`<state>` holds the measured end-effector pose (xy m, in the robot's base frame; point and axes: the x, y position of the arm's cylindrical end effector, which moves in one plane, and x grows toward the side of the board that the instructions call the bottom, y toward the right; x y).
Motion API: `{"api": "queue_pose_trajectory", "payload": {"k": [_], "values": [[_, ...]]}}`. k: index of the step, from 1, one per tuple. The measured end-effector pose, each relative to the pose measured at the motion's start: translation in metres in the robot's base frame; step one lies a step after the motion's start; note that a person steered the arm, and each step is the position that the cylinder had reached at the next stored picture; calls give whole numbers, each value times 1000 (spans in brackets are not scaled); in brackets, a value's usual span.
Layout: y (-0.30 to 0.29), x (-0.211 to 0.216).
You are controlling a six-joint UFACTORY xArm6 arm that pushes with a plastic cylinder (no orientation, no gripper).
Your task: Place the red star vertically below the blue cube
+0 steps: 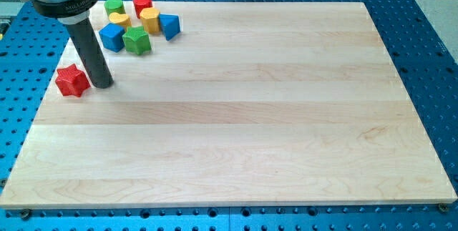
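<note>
Nearest the view's bottom among the blocks lies the red star (72,80), alone near the left edge of the wooden board (236,152). My tip (103,86) rests on the board just beside the star, on its right, and looks to be touching it or nearly so; the dark rod rises from there toward the view's top left. No gripper is fitted, so nothing opens or closes and nothing is held.

Seven more blocks sit in a tight cluster near the board's top left corner, well apart from the star. Counted by colour, they are two blue, two green, two yellow and one red. The blue cube (111,36) is the cluster's lower left member, up and to the right of the star. Just right of it is a green star (136,41). A blue triangular block (169,26) sits at the cluster's right end, with a yellow block (149,20) beside it and a second yellow block (119,21) above the cube. Along the top are a green block (114,6) and a red block (143,4).

That makes eight blocks in all, two of them red.
</note>
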<state>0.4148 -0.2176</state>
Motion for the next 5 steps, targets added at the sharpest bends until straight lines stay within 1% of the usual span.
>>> {"api": "queue_pose_trajectory", "payload": {"k": [1, 2, 3, 4, 5], "values": [[-15, -1], [-13, -33], [-87, -56], [-86, -52], [-86, 28]]}}
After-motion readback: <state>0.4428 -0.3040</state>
